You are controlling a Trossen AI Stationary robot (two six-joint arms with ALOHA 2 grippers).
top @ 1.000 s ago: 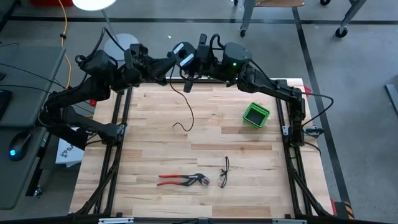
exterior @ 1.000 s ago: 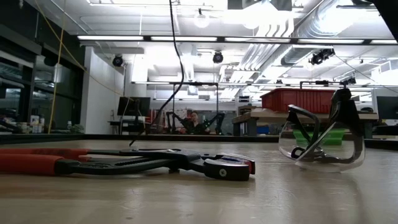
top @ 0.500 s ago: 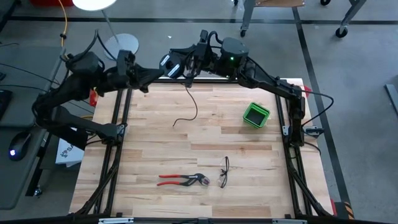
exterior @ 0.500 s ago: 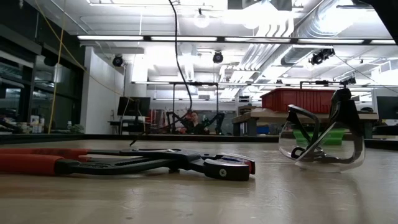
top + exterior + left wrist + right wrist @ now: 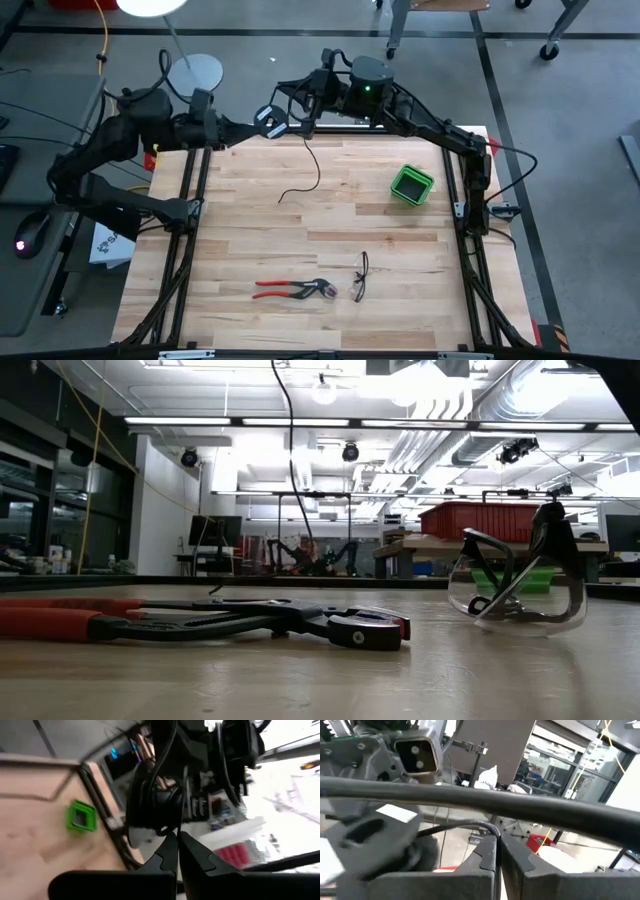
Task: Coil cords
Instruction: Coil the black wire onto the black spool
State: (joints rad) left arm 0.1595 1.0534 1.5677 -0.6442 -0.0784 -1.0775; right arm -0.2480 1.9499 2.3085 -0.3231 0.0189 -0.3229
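A thin black cord [image 5: 316, 170] hangs over the table's far edge, and its free tail [image 5: 283, 198] lies on the wood. In the low view the cord [image 5: 291, 460] drops from above. Its upper end runs to a small round black reel [image 5: 150, 802] that is held in the air. My left gripper [image 5: 268, 117] reaches in from the left, shut at the reel. My right gripper [image 5: 300, 122] comes from the right, close beside it and shut on the cord. The reel [image 5: 370, 845] also shows in the right wrist view. My left gripper has its shut fingertips [image 5: 170, 845] at the reel's rim [image 5: 159, 827], coming in about level from the table's left. The reel is held face up, clear of the table. How much of the rim sits between the fingers is hidden by the fingers. My right gripper pinches the cord [image 5: 487, 826] between its two fingertips, a short way from the reel. The fingers lie about level, coming from the table's right, across the cord. Below them the cord hangs slack, with its tail on the table.
A green square container [image 5: 412, 184] stands at the right of the table. Red-handled pliers [image 5: 292, 289] and clear safety glasses [image 5: 360, 276] lie toward the near edge. The wood between them and the cord's tail is bare.
My left gripper has drawn back toward the table's left edge and tipped up to about level. My right gripper has moved only a little. The hanging cord has swung a little to the right, while its tail has stayed on the wood.
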